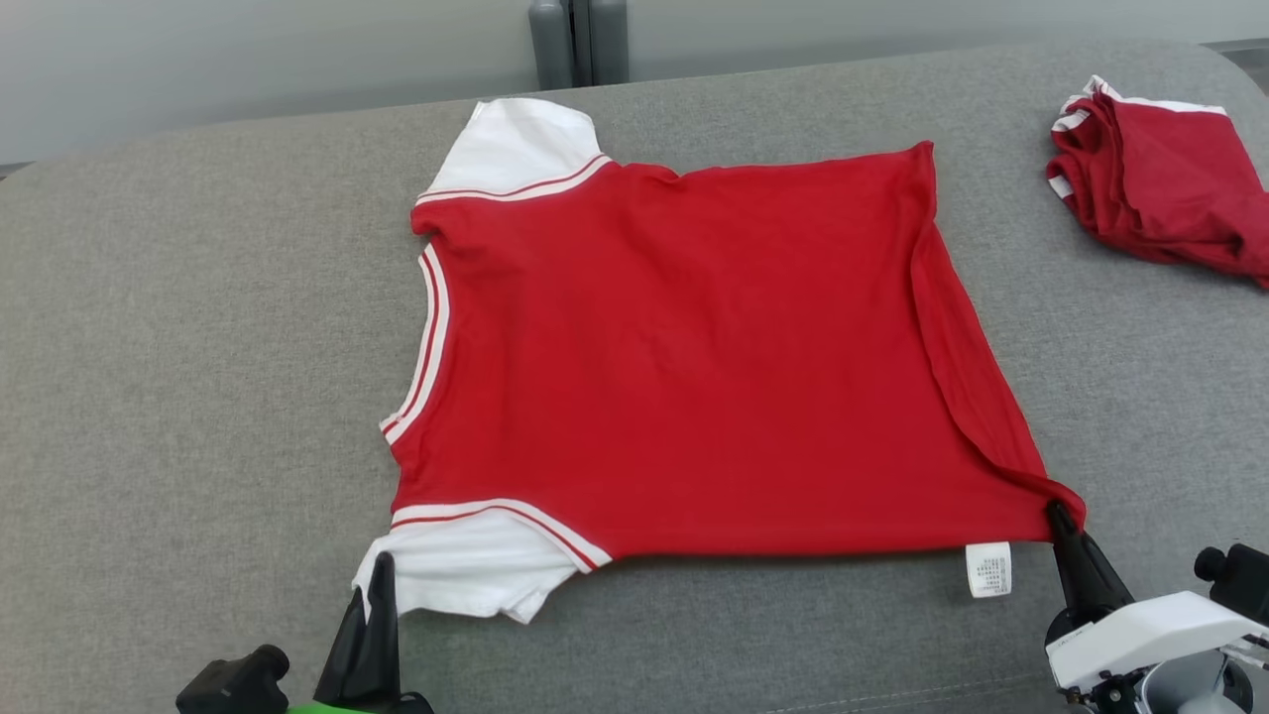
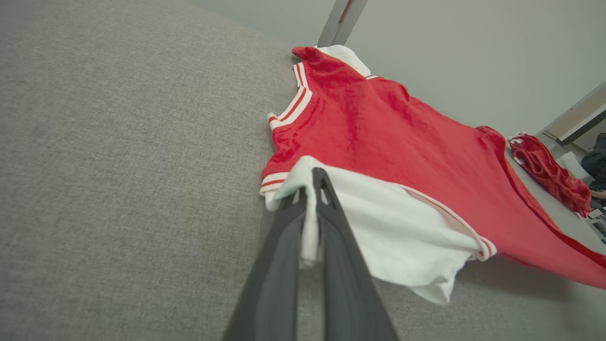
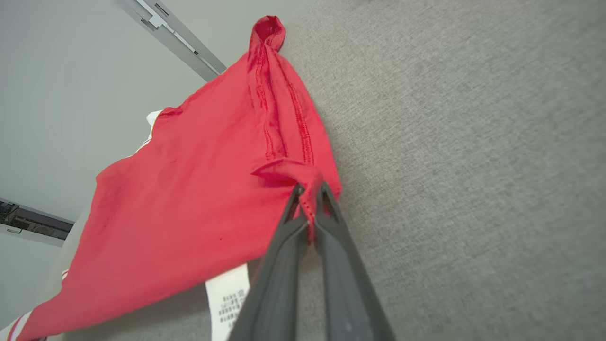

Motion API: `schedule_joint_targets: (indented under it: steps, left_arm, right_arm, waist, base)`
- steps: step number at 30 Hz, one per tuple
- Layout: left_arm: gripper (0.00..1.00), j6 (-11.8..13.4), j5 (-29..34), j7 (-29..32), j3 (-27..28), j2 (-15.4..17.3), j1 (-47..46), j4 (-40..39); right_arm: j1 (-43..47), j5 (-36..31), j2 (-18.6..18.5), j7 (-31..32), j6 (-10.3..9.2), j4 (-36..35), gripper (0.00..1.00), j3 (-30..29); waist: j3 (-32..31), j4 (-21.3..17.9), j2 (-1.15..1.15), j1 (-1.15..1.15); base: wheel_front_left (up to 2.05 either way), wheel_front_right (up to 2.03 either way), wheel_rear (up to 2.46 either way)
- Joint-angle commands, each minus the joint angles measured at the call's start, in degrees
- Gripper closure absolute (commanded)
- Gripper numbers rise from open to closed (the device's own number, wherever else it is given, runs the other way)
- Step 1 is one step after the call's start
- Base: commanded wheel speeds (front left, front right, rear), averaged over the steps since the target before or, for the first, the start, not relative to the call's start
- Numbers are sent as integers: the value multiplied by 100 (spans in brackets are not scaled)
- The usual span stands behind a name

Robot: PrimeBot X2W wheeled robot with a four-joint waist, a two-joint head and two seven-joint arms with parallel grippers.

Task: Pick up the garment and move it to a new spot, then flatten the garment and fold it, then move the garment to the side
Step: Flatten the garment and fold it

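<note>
Red shirt [image 1: 674, 367] spread flat on the grey cushion [image 1: 178, 347], pinched at both near corners.
The shirt is laid sideways (collar toward the left), stretching away from both grippers; the near white sleeve [image 1: 466, 565] is clamped by the left gripper [image 1: 382, 580], the near hem corner [image 1: 1031, 476] by the right gripper [image 1: 1058, 516].

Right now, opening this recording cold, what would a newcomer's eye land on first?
The red shirt with white sleeves, spread nearly flat across the grey cushion. Its near edge is pinched: the left gripper shut on the near white sleeve, the right gripper shut on the near hem corner. A second red garment lies crumpled at the far right.
</note>
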Motion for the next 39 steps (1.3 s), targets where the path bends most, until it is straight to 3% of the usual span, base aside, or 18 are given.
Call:
schedule_joint_targets:
  steps: [1,16,28,29,31,32,33,34,39]
  left_arm:
    - [100,-13,23,-31,44,23,51,14]
    - [100,-312,366,366,-286,333,-1028,224]
    - [100,-591,512,685,-416,535,-2625,1292]
    - [100,-604,505,661,-419,532,-2752,1428]
    - [100,-643,504,609,-433,512,-2936,1686]
    - [84,-649,516,572,-452,493,-3004,1792]
    - [52,-655,557,535,-483,481,-3092,1927]
    - [0,-671,594,490,-515,476,-3158,2025]
    - [0,-732,574,225,-574,361,-3338,2444]
  right_arm:
    - [79,-73,45,37,-8,-60,100,-102]
    - [-407,-745,519,922,-6,-366,100,-666]
    - [-1626,-1249,668,1610,-5,248,100,-759]
    - [-1745,-1290,676,1570,-5,336,91,-750]
    - [-1915,-1341,702,1512,-5,505,62,-702]
    - [-1983,-1349,711,1474,-5,583,35,-676]
    - [-2062,-1392,689,1424,-5,658,0,-615]
    - [-2122,-1437,662,1350,-5,711,0,-574]
    - [-2169,-1578,502,851,-5,879,0,-325]
  waist:
    - [-19,-20,0,0]
    - [35,-178,0,0]
    - [372,-263,0,0]
    - [402,-273,0,0]
    - [440,-283,0,0]
    - [451,-286,0,0]
    - [461,-283,0,0]
    - [466,-278,0,0]
    - [434,-222,0,0]
  base:
    - [0,0,0]
    - [0,0,0]
    - [0,0,0]
    - [0,0,0]
    - [0,0,0]
    - [0,0,0]
    - [0,0,0]
    - [0,0,0]
    - [0,0,0]
